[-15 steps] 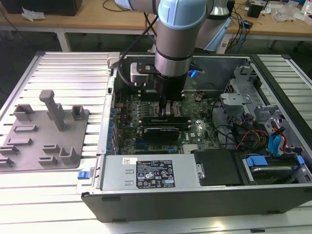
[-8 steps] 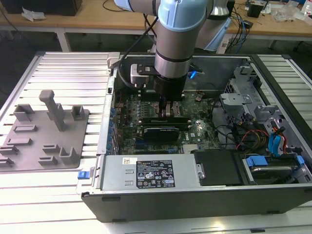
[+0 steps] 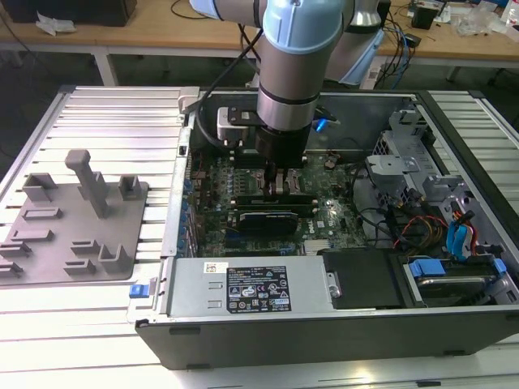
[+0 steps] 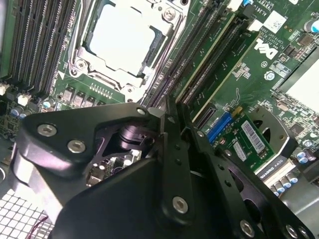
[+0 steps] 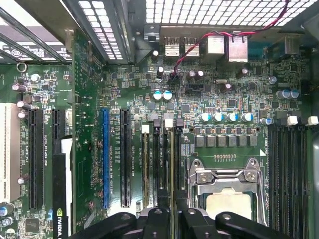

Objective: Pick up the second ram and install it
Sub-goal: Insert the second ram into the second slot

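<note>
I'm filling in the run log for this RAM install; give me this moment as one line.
gripper: down inside open PC case, over memory slots beside CPU socket | fingers: closed together | second ram: seated-looking stick between slots

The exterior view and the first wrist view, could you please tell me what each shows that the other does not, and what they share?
Exterior view alone: the grey holder tray beside the computer case, the power supply, the drive cables and the arm reaching down into the case.

First wrist view alone: the blue slot, the rear ports and the vent grille up close.

Both: the motherboard, with the gripper low over the memory slots beside the processor socket.
</note>
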Tool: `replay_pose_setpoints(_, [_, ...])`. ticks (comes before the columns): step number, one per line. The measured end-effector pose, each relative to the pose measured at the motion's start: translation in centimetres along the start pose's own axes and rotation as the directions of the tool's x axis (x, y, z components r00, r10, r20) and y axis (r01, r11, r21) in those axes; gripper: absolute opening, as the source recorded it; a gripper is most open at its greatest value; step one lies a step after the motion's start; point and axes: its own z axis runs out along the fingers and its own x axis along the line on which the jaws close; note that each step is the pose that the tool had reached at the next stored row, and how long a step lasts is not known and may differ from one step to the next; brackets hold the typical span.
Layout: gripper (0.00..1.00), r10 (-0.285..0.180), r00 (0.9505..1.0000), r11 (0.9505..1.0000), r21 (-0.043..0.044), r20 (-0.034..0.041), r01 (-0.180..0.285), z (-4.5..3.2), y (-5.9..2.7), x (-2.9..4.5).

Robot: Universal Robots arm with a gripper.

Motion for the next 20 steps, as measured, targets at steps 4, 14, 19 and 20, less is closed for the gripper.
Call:
replay_pose_setpoints(4, [0.16,0.0,1.0,1.0,0.0001,0.0001,0.0,-2.39,0.07,-0.11])
replay_pose_setpoints(14, [0.08,0.0,1.0,1.0,0.0001,0.0002,0.0,-3.31,0.1,-0.16])
replay_pose_setpoints(19, [0.08,0.0,1.0,1.0,0.0001,0.0003,0.0,-3.31,0.1,-0.16])
replay_pose_setpoints(20, [0.08,0.0,1.0,1.0,0.0001,0.0003,0.0,-3.31,0.1,-0.16])
